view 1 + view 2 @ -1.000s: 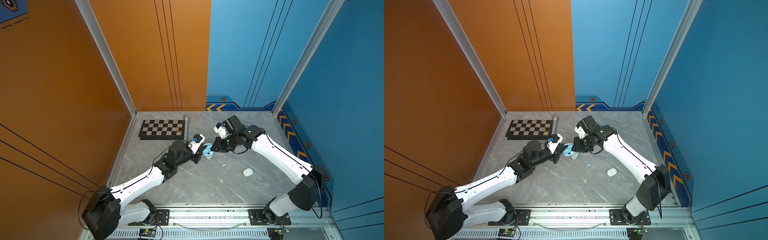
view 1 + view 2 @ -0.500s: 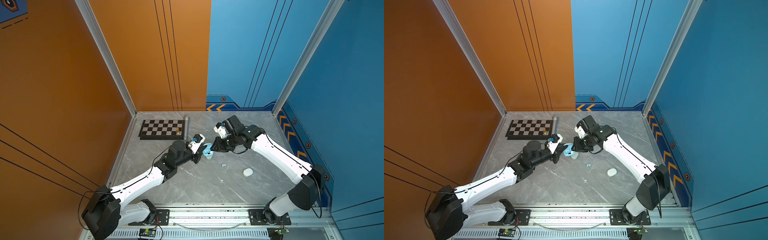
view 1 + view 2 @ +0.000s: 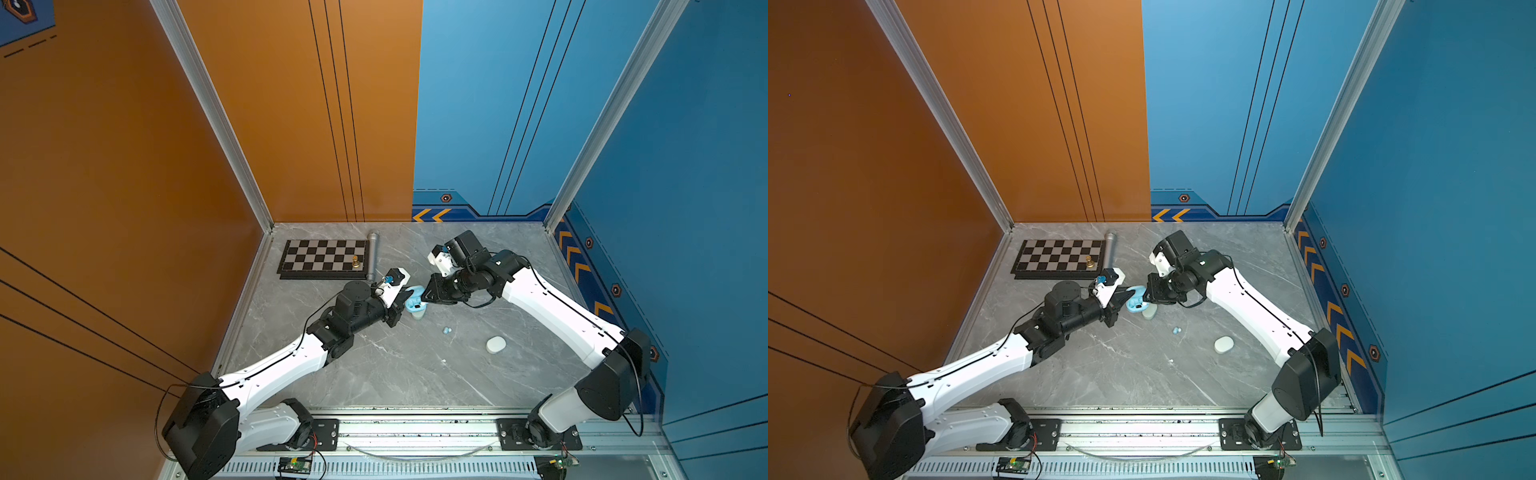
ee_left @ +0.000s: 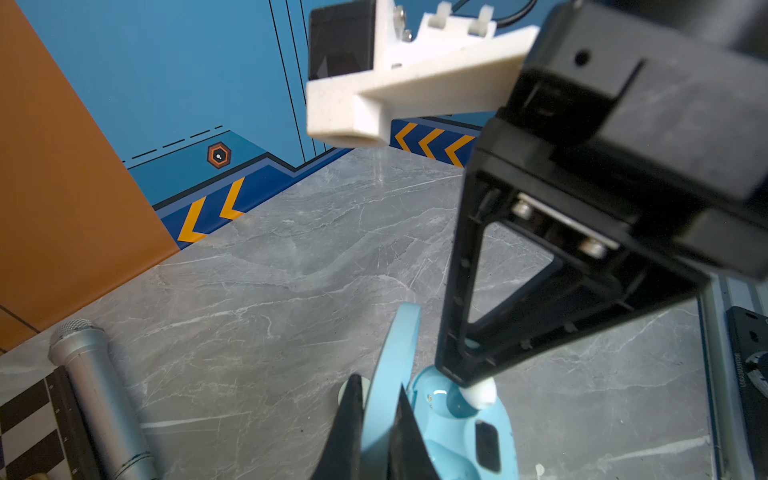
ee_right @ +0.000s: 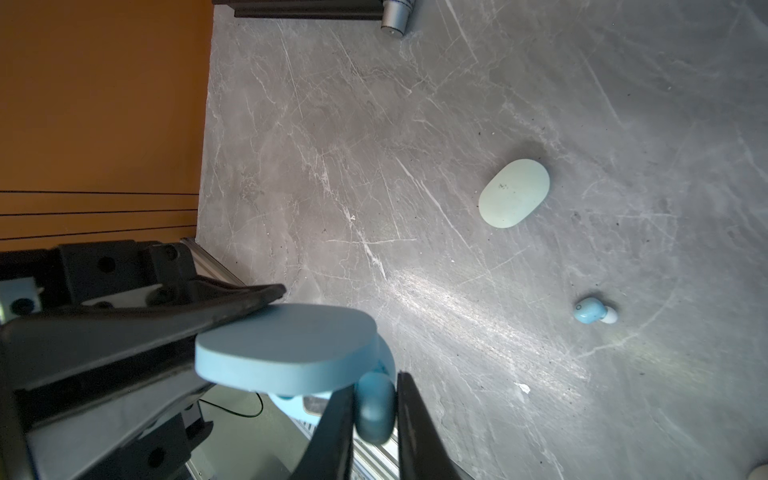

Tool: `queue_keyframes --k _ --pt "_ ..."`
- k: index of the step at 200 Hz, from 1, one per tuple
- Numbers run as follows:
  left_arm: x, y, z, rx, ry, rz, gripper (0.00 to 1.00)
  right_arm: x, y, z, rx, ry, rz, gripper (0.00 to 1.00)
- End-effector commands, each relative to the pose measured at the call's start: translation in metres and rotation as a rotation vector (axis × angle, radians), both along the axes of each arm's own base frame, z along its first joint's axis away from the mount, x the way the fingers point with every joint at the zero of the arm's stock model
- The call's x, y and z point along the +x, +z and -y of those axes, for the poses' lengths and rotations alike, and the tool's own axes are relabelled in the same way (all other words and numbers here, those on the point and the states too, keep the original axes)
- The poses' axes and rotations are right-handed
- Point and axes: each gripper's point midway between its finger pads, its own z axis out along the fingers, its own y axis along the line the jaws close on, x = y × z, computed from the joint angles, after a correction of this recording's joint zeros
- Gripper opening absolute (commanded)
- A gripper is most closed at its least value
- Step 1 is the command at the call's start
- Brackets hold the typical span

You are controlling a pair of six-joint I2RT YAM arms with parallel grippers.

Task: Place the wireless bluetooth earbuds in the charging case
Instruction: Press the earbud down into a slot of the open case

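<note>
While the left fingers (image 3: 405, 298) clamp tight on the raised lid of the open blue case (image 3: 415, 306), the right fingers (image 3: 426, 294) reach in from the opposite side, above the middle of the bench (image 3: 374, 374). And look at that: they're nearly closed on a blue earbud (image 5: 374, 409), pinched between both tips, with its white end right at a glossy well in the case's base. Touching, or just clear of it? I can't tell from here.

Down on the grey marble, a loose blue earbud (image 3: 446, 330) lies on its own near the case, white end out, with a small ring mark printed on its face. A mint case (image 5: 515, 193), shut, sits partly hidden under the blue one in both top views. A white case (image 3: 496, 344), also shut, lies well apart on the right arm's side.

Over by the orange wall there's a chessboard (image 3: 324, 259) with a single gold chess piece (image 3: 355, 261) standing near one edge. A silver microphone (image 3: 372, 255) lies along that same edge, right against the board.

Any writing? Small white lettering runs along a black part (image 4: 748, 353) at the rim of the left wrist view, but it's too blurred to read. The blue wall carries orange chevrons (image 3: 432, 215) along its foot and a hexagon badge (image 4: 219, 155).
</note>
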Motion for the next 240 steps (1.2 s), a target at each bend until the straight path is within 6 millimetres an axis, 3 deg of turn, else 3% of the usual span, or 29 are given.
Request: queue_keyframes --k 1,98,240 --pt "-0.001 0.027 -0.001 -0.036 -0.014 0.057 0.0 0.008 0.003 0.002 -0.01 -0.01 0.029 0.21" --pt "0.0 0.027 0.0 -0.04 -0.016 0.049 0.0 0.006 0.019 -0.014 0.087 0.009 0.025 0.25" --pt "0.0 0.027 -0.001 -0.039 -0.019 0.046 0.0 0.002 0.029 -0.018 0.094 0.023 0.061 0.3"
